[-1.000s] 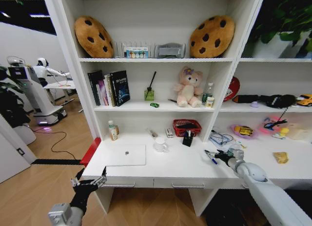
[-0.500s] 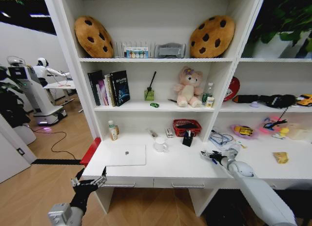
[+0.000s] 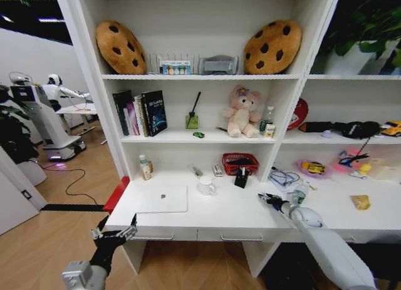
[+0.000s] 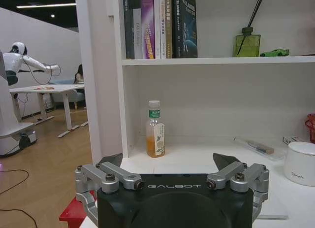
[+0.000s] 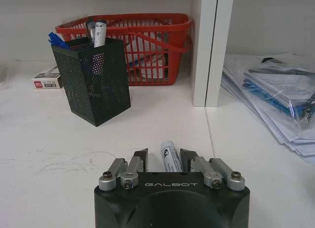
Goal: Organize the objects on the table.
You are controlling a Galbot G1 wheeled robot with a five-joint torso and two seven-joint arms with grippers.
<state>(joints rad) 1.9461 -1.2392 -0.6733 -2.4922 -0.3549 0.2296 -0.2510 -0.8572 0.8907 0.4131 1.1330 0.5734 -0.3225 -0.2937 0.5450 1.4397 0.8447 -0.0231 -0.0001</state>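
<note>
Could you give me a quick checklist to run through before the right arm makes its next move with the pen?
1. Pen held between the right claw fingers: not yet, they are open around its barrel.
2. Pen cup upright on the desk, ahead of the claw: ok.
3. Room in the cup: cannot tell; a few pens already stick out of the top.
4. Way to the cup free: ok, bare desk between, though the red basket stands close behind it.
5. Left claw out of the way: ok, open and low by the desk's front left corner.
</note>
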